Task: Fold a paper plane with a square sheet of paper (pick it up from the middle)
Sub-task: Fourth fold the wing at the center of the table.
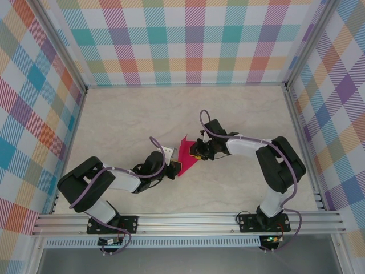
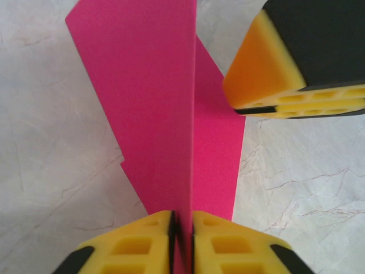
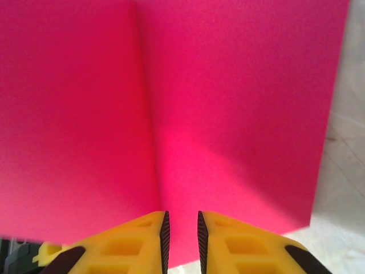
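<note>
The magenta-pink paper plane (image 1: 183, 149), a creased pointed shape, sits at mid-table between both grippers. My left gripper (image 1: 173, 167) holds its near end. In the left wrist view my left gripper (image 2: 182, 216) is shut on the plane's upright centre fold (image 2: 154, 108), and a flat flap spreads to the right over the table. My right gripper (image 1: 197, 151) is at the plane's right side, and its yellow fingers (image 2: 268, 68) show over that flap. In the right wrist view my right gripper (image 3: 181, 214) stands narrowly open, with the creased paper (image 3: 228, 103) facing it and nothing pinched.
The pale marble-look tabletop (image 1: 131, 120) is walled by plaid panels (image 1: 188, 40) and aluminium rails (image 1: 188, 220). Both arms bend inward toward the centre, and their bases (image 1: 112, 224) are on the near rail.
</note>
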`<control>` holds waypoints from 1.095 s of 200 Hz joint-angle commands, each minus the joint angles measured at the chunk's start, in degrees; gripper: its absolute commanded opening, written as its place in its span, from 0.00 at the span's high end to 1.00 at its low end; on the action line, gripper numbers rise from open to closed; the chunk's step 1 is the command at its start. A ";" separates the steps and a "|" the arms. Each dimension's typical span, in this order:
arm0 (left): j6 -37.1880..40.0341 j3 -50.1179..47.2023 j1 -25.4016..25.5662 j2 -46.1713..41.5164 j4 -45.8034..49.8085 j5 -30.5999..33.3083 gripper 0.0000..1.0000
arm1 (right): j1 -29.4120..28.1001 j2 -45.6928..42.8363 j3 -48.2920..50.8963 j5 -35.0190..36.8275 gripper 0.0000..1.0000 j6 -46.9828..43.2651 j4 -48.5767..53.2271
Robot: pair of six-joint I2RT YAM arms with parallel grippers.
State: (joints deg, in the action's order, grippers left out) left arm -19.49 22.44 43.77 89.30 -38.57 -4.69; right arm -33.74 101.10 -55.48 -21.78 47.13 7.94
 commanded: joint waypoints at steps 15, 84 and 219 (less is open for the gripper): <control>-6.75 2.48 0.62 -1.67 3.42 -1.98 0.73 | 0.15 3.45 -1.91 -2.28 0.78 0.31 -2.13; -7.84 2.53 0.71 -2.31 4.55 -4.11 0.69 | 0.10 5.35 -2.35 -2.21 0.78 0.64 -1.50; -11.01 2.85 0.79 2.01 -0.52 -5.42 0.82 | 0.06 5.17 0.59 -2.72 0.79 1.38 0.44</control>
State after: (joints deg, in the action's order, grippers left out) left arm -30.06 24.27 43.79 91.07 -37.30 -10.02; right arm -33.74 106.06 -56.21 -23.68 47.75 6.94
